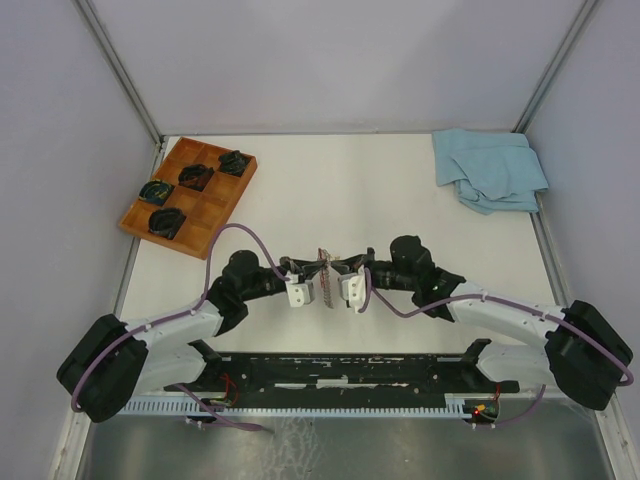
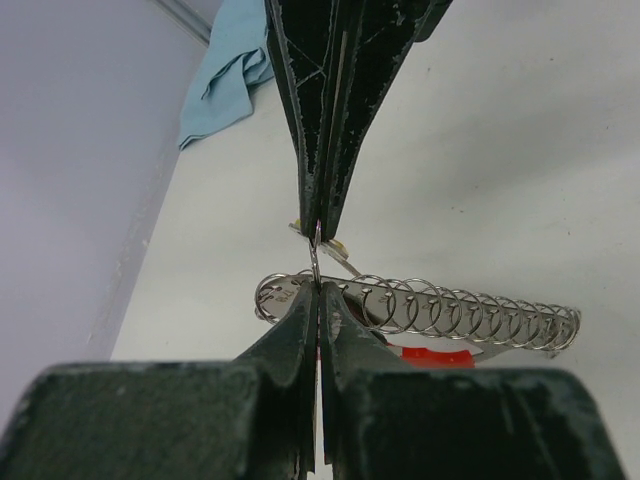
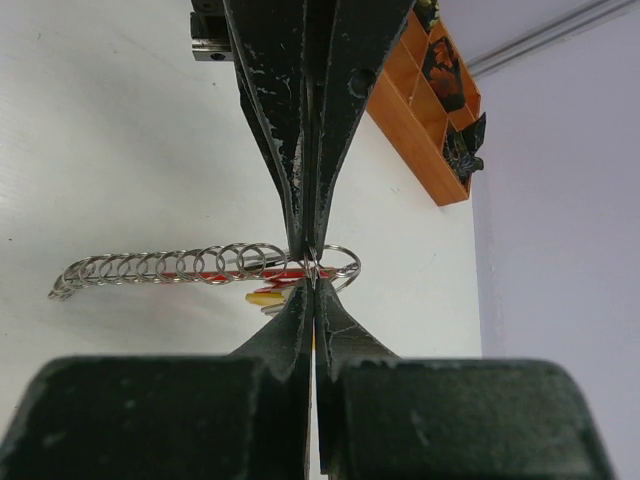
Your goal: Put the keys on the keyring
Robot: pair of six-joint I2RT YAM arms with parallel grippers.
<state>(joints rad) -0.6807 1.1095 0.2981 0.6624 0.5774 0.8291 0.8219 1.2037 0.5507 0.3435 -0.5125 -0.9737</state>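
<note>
My left gripper (image 2: pixel 319 290) and my right gripper (image 3: pixel 314 287) meet tip to tip above the middle of the table. Both are shut on the thin ring of the keyring (image 2: pixel 315 258), which stands edge-on between them. A silver spiral coil of wire trails sideways from the ring, with the red strap (image 2: pixel 440 355) under it. In the right wrist view a key with a yellow head (image 3: pixel 265 297) hangs just below the coil (image 3: pixel 150 265), beside the ring (image 3: pixel 340 262). From above, the keyring (image 1: pixel 326 262) is a small cluster between the two sets of fingertips.
A wooden compartment tray (image 1: pixel 215 215) with several black coiled items (image 1: pixel 165 222) sits at the back left. A crumpled blue cloth (image 1: pixel 490 170) lies at the back right. Grey walls enclose the white table on three sides.
</note>
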